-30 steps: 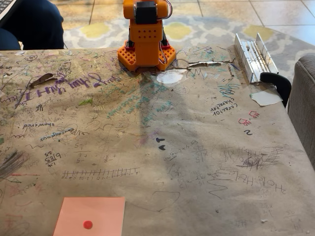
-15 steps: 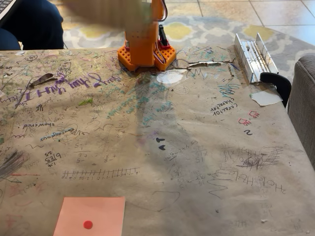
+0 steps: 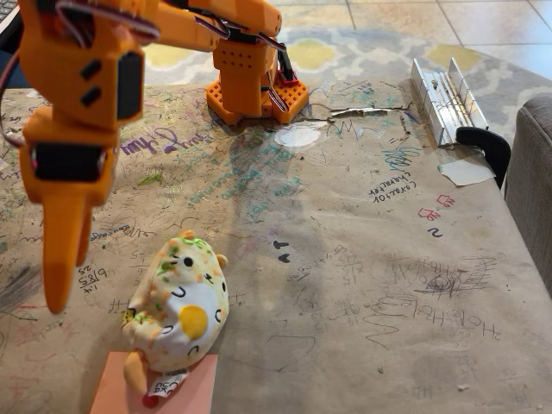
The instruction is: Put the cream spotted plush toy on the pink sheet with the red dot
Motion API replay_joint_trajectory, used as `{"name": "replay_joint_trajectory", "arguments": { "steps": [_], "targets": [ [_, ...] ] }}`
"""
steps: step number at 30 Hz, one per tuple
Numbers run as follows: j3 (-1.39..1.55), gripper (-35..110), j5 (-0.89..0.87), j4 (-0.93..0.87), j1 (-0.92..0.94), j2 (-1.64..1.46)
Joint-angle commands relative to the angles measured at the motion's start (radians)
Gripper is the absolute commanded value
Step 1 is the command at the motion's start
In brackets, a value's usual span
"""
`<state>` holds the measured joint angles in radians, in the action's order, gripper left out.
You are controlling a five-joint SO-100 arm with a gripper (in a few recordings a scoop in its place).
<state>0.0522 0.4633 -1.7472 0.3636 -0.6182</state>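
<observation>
Fixed view of the scribbled paper-covered desk (image 3: 388, 285). The cream spotted plush toy (image 3: 179, 310) lies tilted near the lower left, its lower end and sewn tag overlapping the upper edge of the pink sheet (image 3: 194, 392), while its head end rests on the bare desk beyond the sheet; the sheet's red dot is partly visible at the lower edge of the tag. The toy's long axis runs diagonally from lower left to upper right, with the face, yellow belly patch and black eyes turned toward the camera and slightly right. The orange end effector (image 3: 62, 259) hangs just left of the toy, apart from it, fingers pointing down and open with nothing between them. This arrangement suggests the toy is already set down and released, the arm standing clear so as not to disturb it. Placement appears only partial, since much of the toy lies off the sheet.
</observation>
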Motion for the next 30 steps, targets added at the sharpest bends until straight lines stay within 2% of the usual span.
{"name": "replay_joint_trajectory", "arguments": {
  "steps": [1, 7, 13, 17, 23, 27, 30],
  "targets": [
    [0.051, 46, 0.043, -0.015, -0.017, -0.233],
    [0.772, 45, 0.176, 0.017, -0.097, -0.514],
    [1.721, 46, 0.288, 0.42, -0.17, -1.095],
    [2.146, 47, 0.327, 0.518, -0.179, -1.551],
    [2.572, 51, 0.267, 0.537, -0.209, -2.244],
    [2.738, 51, 0.17, 0.46, -0.282, -2.553],
    [2.882, 48, 0.107, 0.466, -0.301, -2.758]
  ]
}}
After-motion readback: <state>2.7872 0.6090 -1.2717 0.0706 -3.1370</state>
